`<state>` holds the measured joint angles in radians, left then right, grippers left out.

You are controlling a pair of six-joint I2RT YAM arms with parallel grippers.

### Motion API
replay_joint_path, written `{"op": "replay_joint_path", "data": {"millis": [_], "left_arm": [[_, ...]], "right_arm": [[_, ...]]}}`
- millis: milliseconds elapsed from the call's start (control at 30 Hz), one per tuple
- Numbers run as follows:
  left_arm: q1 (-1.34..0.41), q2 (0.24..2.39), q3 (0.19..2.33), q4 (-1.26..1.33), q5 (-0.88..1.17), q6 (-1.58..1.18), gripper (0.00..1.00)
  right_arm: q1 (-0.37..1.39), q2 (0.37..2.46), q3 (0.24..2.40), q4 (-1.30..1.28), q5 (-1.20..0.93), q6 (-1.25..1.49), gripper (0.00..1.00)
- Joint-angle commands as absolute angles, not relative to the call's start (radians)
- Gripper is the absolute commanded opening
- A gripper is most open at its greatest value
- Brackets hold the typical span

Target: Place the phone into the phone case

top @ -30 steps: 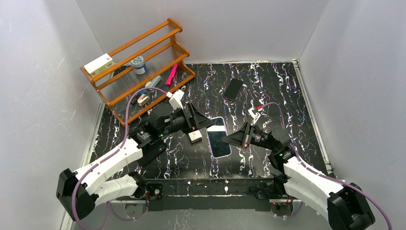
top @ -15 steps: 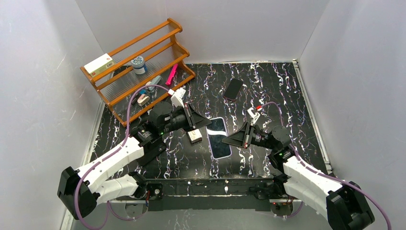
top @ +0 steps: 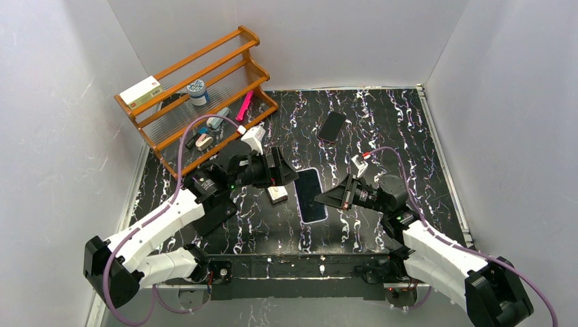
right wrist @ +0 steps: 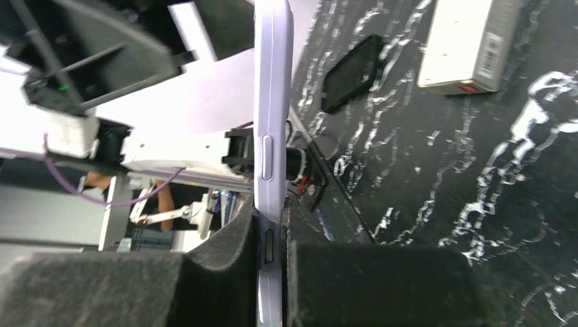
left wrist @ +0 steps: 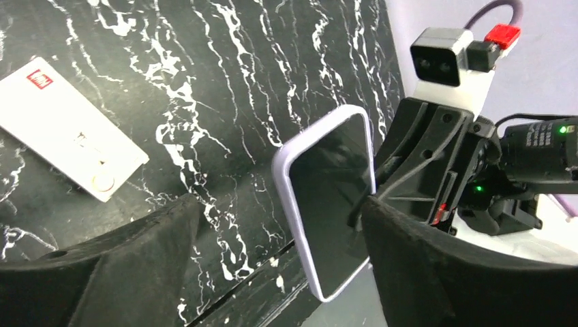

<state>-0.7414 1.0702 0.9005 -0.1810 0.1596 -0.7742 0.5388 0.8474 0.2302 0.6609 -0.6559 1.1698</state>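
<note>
The phone's dark glossy screen sits inside a lilac phone case [top: 310, 195]. My right gripper [top: 335, 196] is shut on the case's long edge and holds it tilted above the black marbled table [top: 382, 122]. The right wrist view shows the case [right wrist: 272, 122] edge-on, clamped between both pads of the right gripper [right wrist: 272, 228]. My left gripper [top: 286, 172] is open at the case's far-left corner. In the left wrist view the case [left wrist: 330, 197] shows between the spread fingers of the left gripper [left wrist: 279, 204]. I cannot tell if they touch it.
A black phone-like slab [top: 332, 126] lies at the back of the table, another in the right wrist view [right wrist: 351, 65]. A small white box [top: 276, 194] lies left of the case. A wooden rack [top: 198, 95] with small items stands at the back left.
My left arm has drawn back a little to the left, with its gripper still open. The right gripper has barely moved with the cased phone in it.
</note>
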Motion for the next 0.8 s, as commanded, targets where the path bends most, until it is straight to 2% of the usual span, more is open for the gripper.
{"op": "replay_joint_path", "data": {"millis": [0, 67, 167, 367, 633, 767], "left_arm": [[-0.741, 1.039, 0.99, -0.364, 0.029, -0.621, 0.97], [-0.741, 1.029, 1.008, -0.43, -0.037, -0.568, 0.98], [-0.74, 1.013, 1.02, -0.509, -0.105, -0.493, 0.98], [-0.741, 0.957, 0.982, -0.59, -0.235, -0.407, 0.98], [-0.74, 0.886, 0.864, -0.598, -0.31, -0.347, 0.98], [-0.74, 0.861, 0.829, -0.596, -0.347, -0.354, 0.98]], "right_arm": [[0.539, 0.882, 0.368, 0.433, -0.561, 0.981, 0.01], [0.54, 0.918, 0.419, 0.287, -0.509, 0.901, 0.01], [0.538, 0.987, 0.468, 0.207, -0.463, 0.83, 0.01], [0.517, 1.162, 0.519, 0.211, -0.4, 0.784, 0.01], [0.439, 1.416, 0.608, 0.263, -0.476, 0.732, 0.01], [0.42, 1.463, 0.603, 0.27, -0.462, 0.732, 0.12]]}}
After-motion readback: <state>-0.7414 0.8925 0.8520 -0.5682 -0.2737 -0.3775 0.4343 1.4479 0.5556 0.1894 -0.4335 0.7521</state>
